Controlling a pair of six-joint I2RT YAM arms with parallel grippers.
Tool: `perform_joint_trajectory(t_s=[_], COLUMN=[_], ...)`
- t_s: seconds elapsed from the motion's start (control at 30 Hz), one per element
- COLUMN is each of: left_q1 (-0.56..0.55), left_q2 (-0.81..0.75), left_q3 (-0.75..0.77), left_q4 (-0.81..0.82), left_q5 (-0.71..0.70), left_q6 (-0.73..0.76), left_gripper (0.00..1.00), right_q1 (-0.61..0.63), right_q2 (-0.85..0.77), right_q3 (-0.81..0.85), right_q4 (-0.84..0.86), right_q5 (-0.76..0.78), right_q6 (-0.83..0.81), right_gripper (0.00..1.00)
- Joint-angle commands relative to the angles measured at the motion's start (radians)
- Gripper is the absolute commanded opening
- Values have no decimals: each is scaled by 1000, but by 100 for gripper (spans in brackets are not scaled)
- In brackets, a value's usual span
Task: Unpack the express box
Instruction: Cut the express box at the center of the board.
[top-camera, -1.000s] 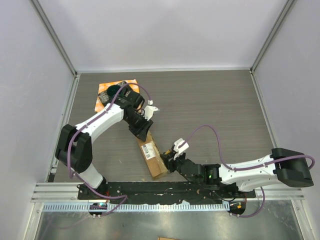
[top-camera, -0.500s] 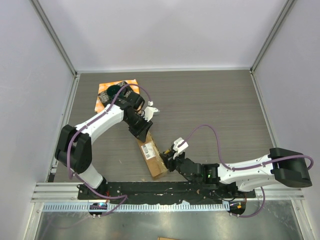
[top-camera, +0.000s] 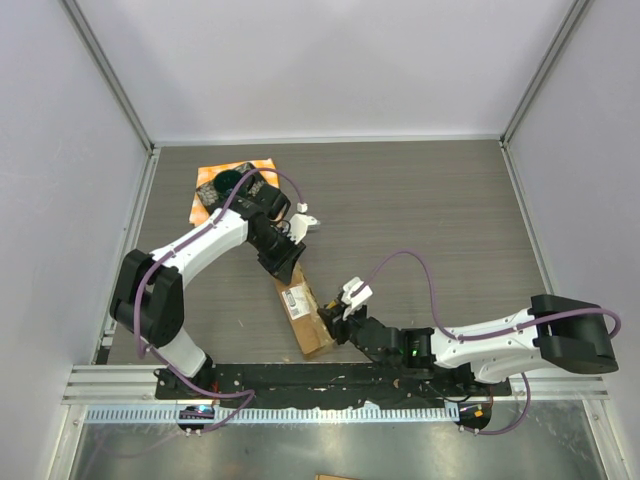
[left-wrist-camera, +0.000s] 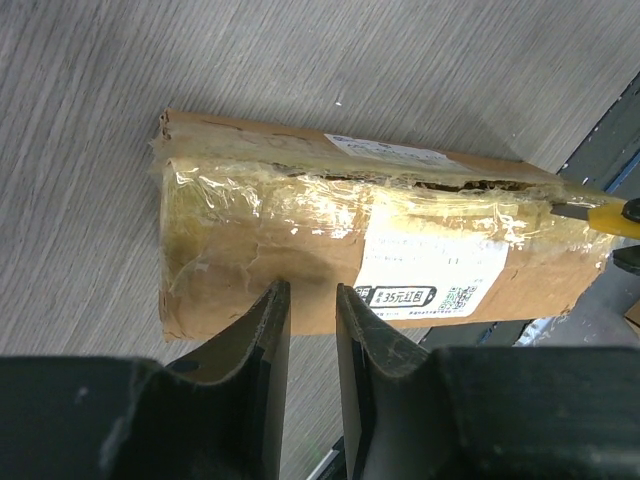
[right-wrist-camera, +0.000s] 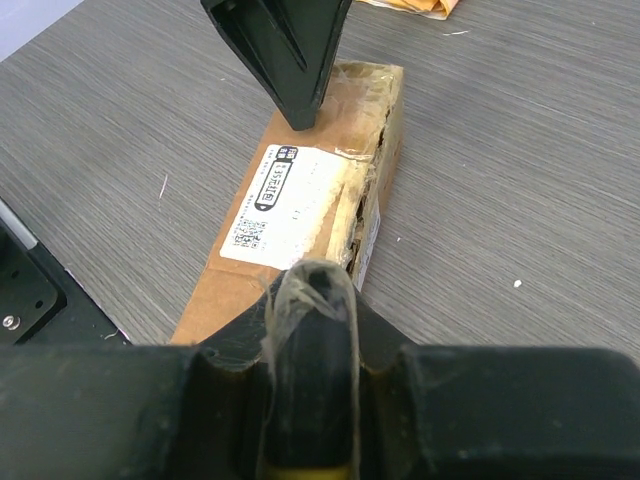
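The express box (top-camera: 305, 315) lies slanted on the table, a brown carton with a white label (left-wrist-camera: 440, 265) and shiny tape. Its taped seam (left-wrist-camera: 400, 185) is torn open along the length. My left gripper (left-wrist-camera: 312, 290) hovers over the box's far end (top-camera: 283, 265), its jaws a narrow gap apart with nothing between them. It also shows as a dark wedge (right-wrist-camera: 300, 100) in the right wrist view. My right gripper (right-wrist-camera: 312, 330) is at the box's near end (top-camera: 335, 322), shut on a black, yellow-ended cutter (right-wrist-camera: 310, 300) trailing tape shreds. The cutter's dark blade tip sits at the seam.
An orange cloth (top-camera: 255, 165) with a dark dish (top-camera: 225, 183) lies at the back left, behind the left arm. The black base rail (top-camera: 300, 375) runs just beyond the box's near end. Grey walls enclose the table on three sides.
The left jaws have narrowed a little above the box's far end. The right gripper with the cutter has edged left along the near end. The box has stayed put.
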Motion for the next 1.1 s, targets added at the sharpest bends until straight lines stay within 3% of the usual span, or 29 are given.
perform_joint_trajectory(t_s=[0.0, 0.43, 0.87, 1.07], left_q1=[-9, -9, -10, -13], left_q2=[-26, -18, -11, -5], left_q3=[-1, -4, -8, -10], left_q4=[3, -6, -22, -28], left_q5=[18, 27, 24, 26], left_q6=[12, 21, 35, 37], left_gripper=[28, 23, 17, 12], right_q1=[-6, -17, -2, 6], right_q2=[32, 118, 73, 61], right_q3=[10, 16, 46, 84], right_q4=[49, 27, -311, -389], right_q5=[-6, -34, 28, 31], right_q6=[-11, 21, 113, 96], right_gripper=[1, 1, 1, 1])
